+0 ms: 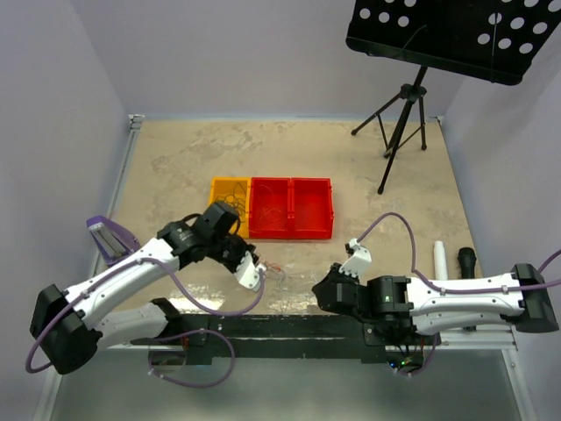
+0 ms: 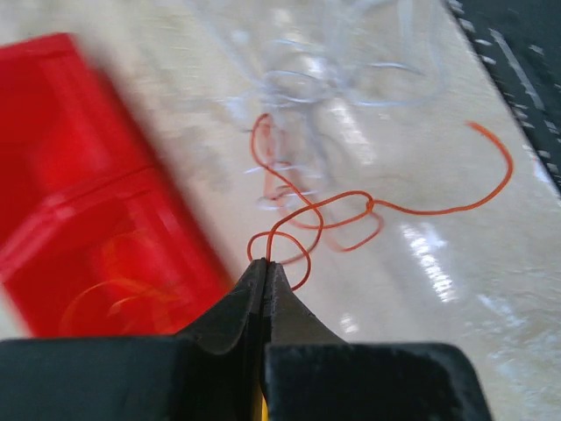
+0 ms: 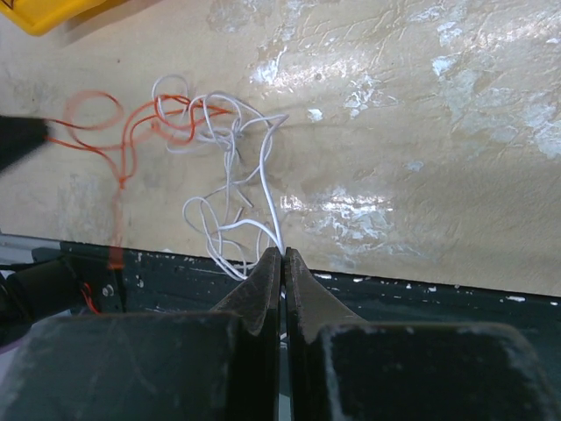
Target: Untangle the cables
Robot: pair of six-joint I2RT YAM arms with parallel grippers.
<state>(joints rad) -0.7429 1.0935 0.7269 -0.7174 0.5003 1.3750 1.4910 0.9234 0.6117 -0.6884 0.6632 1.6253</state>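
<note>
A thin orange-red cable (image 2: 351, 210) and a thin white cable (image 3: 230, 158) lie looped into each other on the tan table, near its front edge. My left gripper (image 2: 265, 263) is shut on a loop of the orange-red cable. My right gripper (image 3: 282, 253) is shut on the white cable at the table's front edge. In the top view the left gripper (image 1: 254, 274) is left of the small tangle (image 1: 282, 274) and the right gripper (image 1: 326, 289) is right of it. The orange-red cable also shows in the right wrist view (image 3: 131, 132). No black cable shows in the tangle.
A red two-compartment bin (image 1: 290, 208) and a yellow bin (image 1: 228, 190) with wires inside stand behind the tangle. A tripod (image 1: 399, 123) with a black perforated panel (image 1: 456, 35) stands at the back right. White and black cylinders (image 1: 441, 259) lie at the right. A black rail (image 1: 289, 329) runs along the front edge.
</note>
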